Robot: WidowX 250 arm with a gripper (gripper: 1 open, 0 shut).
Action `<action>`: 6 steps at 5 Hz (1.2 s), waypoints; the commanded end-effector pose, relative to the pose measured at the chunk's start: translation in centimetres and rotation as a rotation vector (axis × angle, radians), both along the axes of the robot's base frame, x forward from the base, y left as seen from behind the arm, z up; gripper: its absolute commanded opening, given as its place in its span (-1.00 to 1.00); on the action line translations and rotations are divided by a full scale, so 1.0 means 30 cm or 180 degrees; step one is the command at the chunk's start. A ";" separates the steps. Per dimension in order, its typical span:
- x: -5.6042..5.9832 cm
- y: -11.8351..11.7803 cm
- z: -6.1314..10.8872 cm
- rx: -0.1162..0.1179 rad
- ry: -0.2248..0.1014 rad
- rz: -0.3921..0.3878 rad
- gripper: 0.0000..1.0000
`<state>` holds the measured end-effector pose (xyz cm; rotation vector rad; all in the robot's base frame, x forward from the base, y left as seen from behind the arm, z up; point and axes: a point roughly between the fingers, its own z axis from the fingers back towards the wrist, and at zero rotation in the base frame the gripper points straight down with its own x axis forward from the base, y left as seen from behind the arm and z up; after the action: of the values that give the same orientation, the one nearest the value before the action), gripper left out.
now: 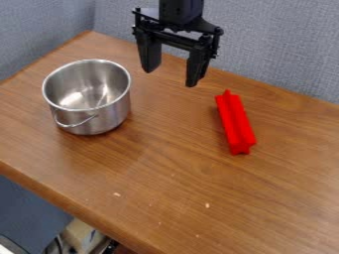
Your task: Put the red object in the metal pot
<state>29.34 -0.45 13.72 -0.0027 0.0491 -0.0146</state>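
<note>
Hovering wide open and holding nothing, the end effector (176, 61) has its upper arm (179, 8) cut off.

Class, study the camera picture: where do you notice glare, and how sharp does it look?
Camera view: small bright glints on the wooden table, shiny highlights on the metal pot, fine detail soft, yet the red bar's outline still readable.
</note>
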 end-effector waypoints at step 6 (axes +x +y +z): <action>0.190 -0.157 -0.083 0.0146 -0.0294 0.0141 1.00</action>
<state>34.91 -4.78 9.86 0.0429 -0.0001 0.0411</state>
